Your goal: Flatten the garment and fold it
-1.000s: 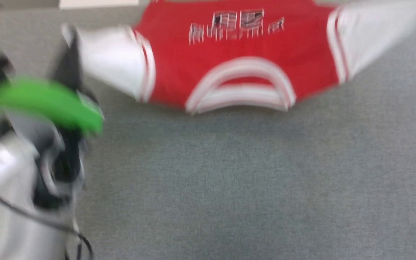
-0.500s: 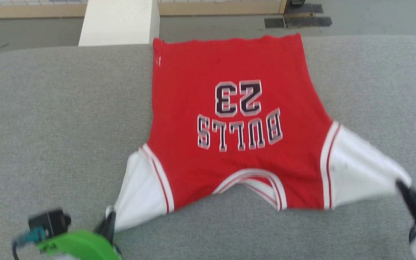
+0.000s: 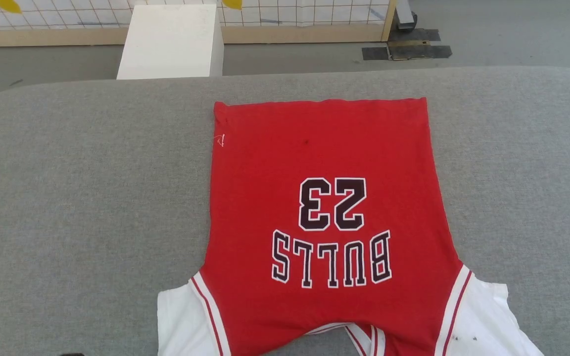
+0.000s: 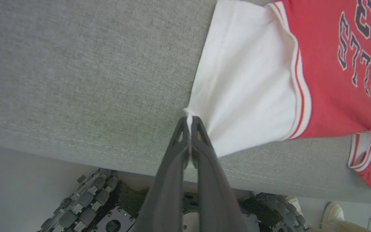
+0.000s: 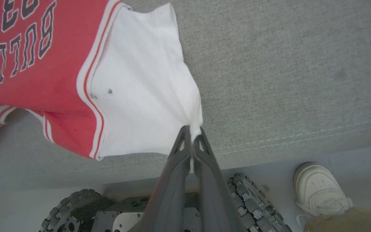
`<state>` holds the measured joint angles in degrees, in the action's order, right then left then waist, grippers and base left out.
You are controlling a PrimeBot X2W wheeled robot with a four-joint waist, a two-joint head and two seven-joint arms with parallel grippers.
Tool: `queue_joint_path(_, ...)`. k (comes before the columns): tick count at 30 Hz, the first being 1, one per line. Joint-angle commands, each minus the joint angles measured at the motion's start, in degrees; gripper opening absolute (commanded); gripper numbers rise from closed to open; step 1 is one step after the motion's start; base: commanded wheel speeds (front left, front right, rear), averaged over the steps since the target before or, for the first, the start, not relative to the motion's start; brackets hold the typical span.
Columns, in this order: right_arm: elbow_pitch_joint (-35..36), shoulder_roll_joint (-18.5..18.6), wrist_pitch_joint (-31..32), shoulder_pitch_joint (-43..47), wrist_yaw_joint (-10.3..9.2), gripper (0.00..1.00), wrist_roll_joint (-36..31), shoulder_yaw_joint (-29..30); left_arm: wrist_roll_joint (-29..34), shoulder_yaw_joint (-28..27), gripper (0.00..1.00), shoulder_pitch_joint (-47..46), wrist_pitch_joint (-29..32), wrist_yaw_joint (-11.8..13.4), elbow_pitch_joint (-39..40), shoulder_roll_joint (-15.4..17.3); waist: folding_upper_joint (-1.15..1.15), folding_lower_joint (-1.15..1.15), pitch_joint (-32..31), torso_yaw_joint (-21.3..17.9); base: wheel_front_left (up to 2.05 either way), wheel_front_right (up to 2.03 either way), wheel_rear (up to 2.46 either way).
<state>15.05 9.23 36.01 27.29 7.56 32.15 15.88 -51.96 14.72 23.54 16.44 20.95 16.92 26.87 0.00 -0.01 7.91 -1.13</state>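
Observation:
The garment (image 3: 324, 163) lies spread on the grey table (image 3: 82, 173), print side up, hem at the far side and collar at the near edge. It is a red jersey tee with white sleeves and a black "BULLS 23" print. In the left wrist view my left gripper (image 4: 189, 120) is shut on the corner of one white sleeve (image 4: 243, 80) near the table's front edge. My right gripper (image 5: 192, 130) is shut on the corner of the other white sleeve (image 5: 140, 87). Both sleeves lie fairly slack. The collar (image 4: 369, 158) hangs at the table's near edge.
A white box (image 3: 171, 42) stands on the floor beyond the table, before a gridded wall panel (image 3: 305, 12). My wheeled base (image 5: 85, 209) shows below the table edge. A person's white shoe (image 5: 320, 190) is on the floor close to the base.
The head camera has tilted up, so the garment sits lower in view and both grippers have left the picture. The jersey now lies flatter with its hem straight.

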Motion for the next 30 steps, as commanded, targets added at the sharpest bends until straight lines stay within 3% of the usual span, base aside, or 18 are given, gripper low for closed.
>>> queue_joint_path(1,-0.7,-0.3,-1.4,-0.6,-0.08,0.00,-0.7,-0.3,0.1,-0.5,0.00,-0.1,-0.5,-0.4,0.5,0.1,0.00,0.01,0.0,0.1,0.00,0.00,0.00)
queue_joint_path(13,-17.8,3.6,-15.0,-14.0,-0.08,0.00,-10.1,-10.3,4.2,2.4,0.00,-10.1,-1.6,-0.8,5.3,-1.6,0.00,0.01,2.3,0.5,0.00,0.00,0.00)
queue_joint_path(14,-18.7,3.9,-15.3,-14.6,-0.08,0.25,-10.7,-11.0,4.5,2.7,0.00,-10.6,-1.5,-0.8,5.5,-1.6,0.00,0.01,2.4,0.6,0.00,0.00,0.00)
queue_joint_path(15,-19.5,4.2,-15.6,-15.2,-0.08,1.00,-11.2,-11.4,4.8,3.0,0.00,-11.1,-1.3,-0.8,5.9,-1.6,0.00,0.01,2.6,0.6,0.00,0.00,0.00)
queue_joint_path(19,-16.8,4.4,-13.3,-15.5,-0.08,1.00,-9.8,-8.8,5.6,3.9,0.00,-11.6,-0.5,-0.6,7.7,-1.2,0.00,0.01,2.7,1.2,0.00,0.00,0.00)
queue_joint_path(24,0.1,7.3,-5.6,-16.1,-0.08,1.00,-4.6,-0.8,6.0,3.6,0.00,-10.6,-1.7,-0.2,10.0,-1.4,0.00,0.01,3.4,2.3,0.00,0.00,0.00)
queue_joint_path(27,8.5,10.2,-0.8,-21.5,-0.08,1.00,-5.3,4.7,6.3,3.6,0.00,-10.4,-2.8,-0.4,11.0,-1.7,0.00,0.01,4.9,3.5,0.00,0.00,0.00)
queue_joint_path(30,10.3,13.8,2.0,-28.6,-0.08,1.00,-6.3,5.8,6.6,4.0,0.00,-11.3,-3.7,-1.0,11.7,-2.3,0.00,0.01,7.2,5.1,0.00,0.00,0.00)
